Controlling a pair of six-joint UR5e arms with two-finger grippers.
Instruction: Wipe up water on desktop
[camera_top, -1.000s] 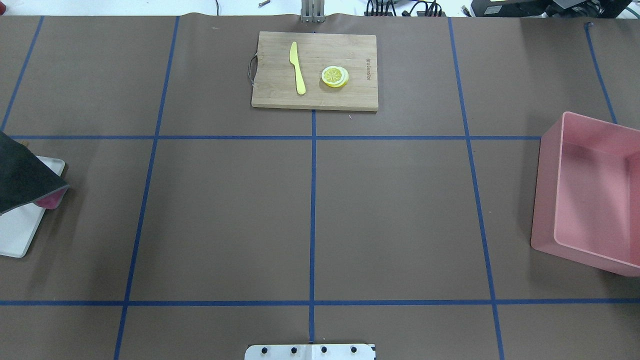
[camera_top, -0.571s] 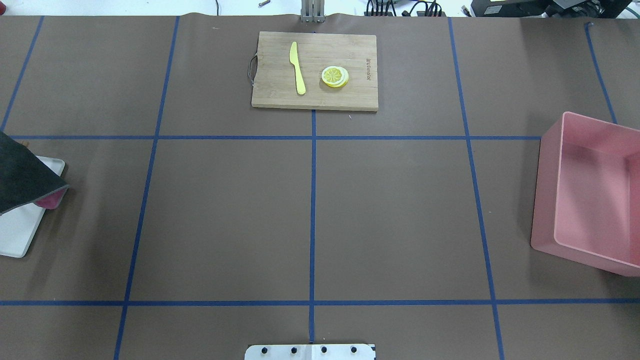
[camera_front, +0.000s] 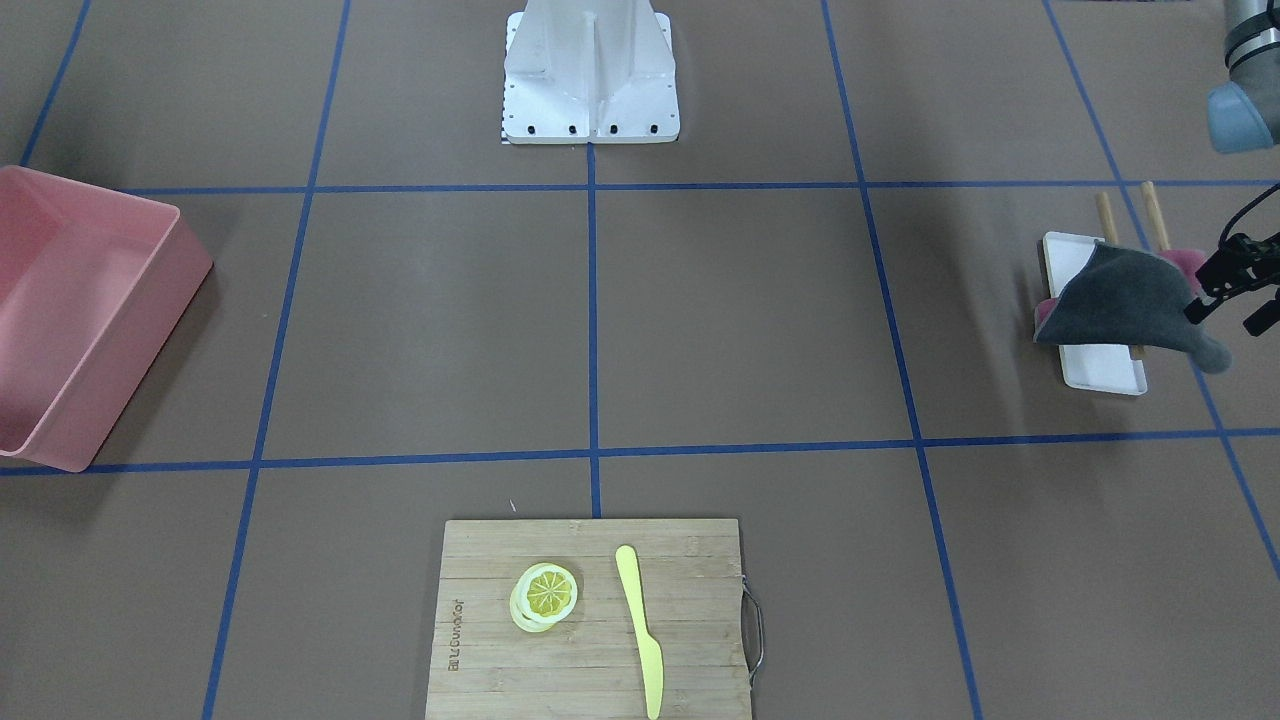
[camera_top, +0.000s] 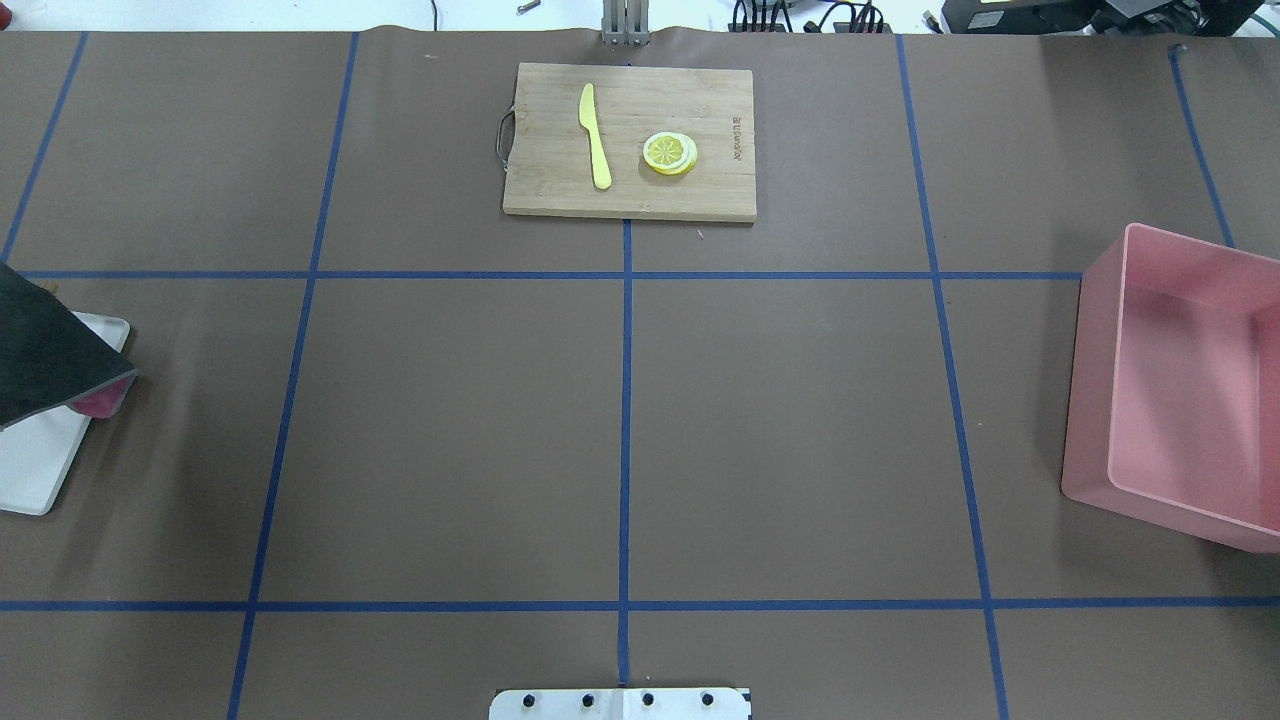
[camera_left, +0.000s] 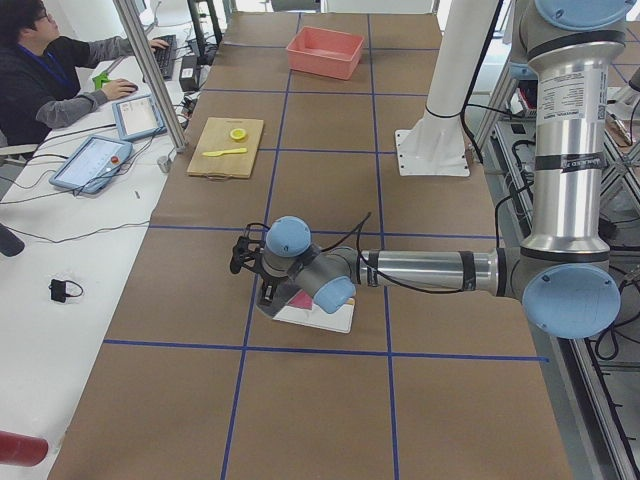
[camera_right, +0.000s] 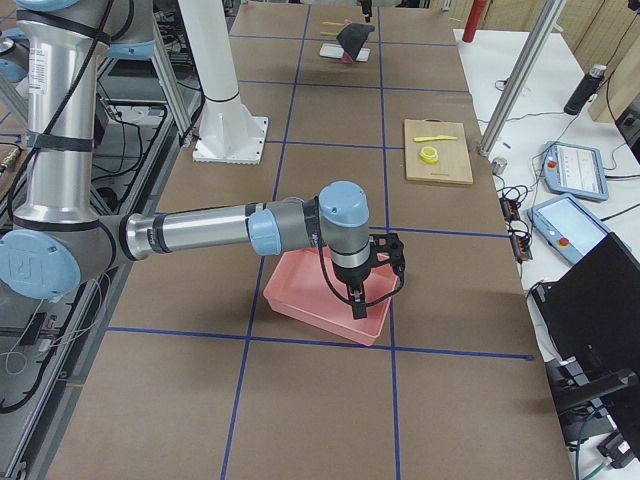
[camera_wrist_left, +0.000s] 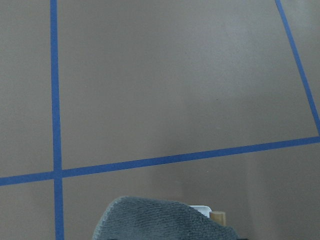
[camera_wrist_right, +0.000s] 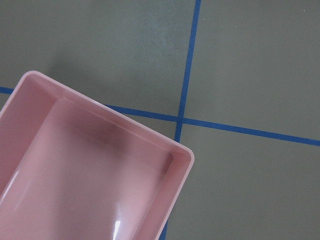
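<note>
Exterior front-facing — whole grey cloth (camera_front: 1125, 305), overhead cropped

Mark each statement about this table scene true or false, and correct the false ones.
1. The yellow knife lies on the cutting board. True.
2. The lemon slices sit in the pink bin. False: they sit on the cutting board, beside the knife.
3. The grey cloth lies flat on the cutting board. False: it hangs raised over the white tray.
4. The right gripper hovers above the pink bin. True.
</note>
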